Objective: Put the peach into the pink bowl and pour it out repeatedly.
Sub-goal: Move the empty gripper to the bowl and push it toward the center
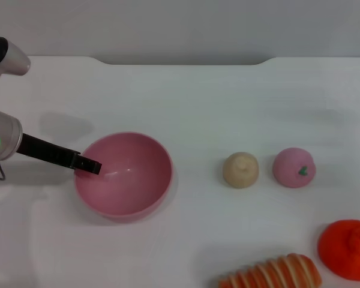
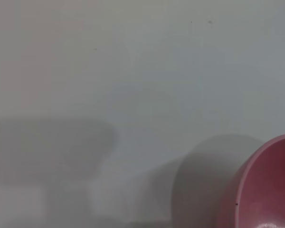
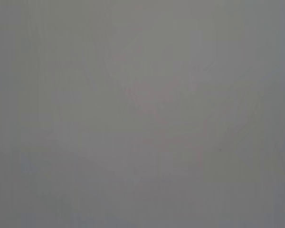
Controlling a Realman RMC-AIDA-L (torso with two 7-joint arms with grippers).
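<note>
Peach (image 1: pixel 294 167): sits on the desk (image 1: pixel 204 96), well to the right of the pink bowl, just beside a beige bun-like lump (image 1: pixel 240 170); nothing touches it.
Peach handling: likely light, firm and smooth, apt to roll; best taken across its widest middle, from above.
Peach axis: nearly round, no real long axis; the green leaf mark faces up and slightly right.
Pink bowl (image 1: pixel 123 174): upright, mouth up, empty, left of centre; glossy and stiff, probably slippery at the rim.
Bowl hold: the left rim, where the wall is thin enough to pinch.
Left gripper (image 1: pixel 87 165): its dark fingers (image 1: pixel 93 167) reach over the bowl's left rim; whether they are clamped on it, I cannot tell.
Right gripper: not seen in any view.
Nearby: an orange tangerine (image 1: pixel 346 249) and a striped bread-like piece (image 1: pixel 273 274) lie near the right front edge.
</note>
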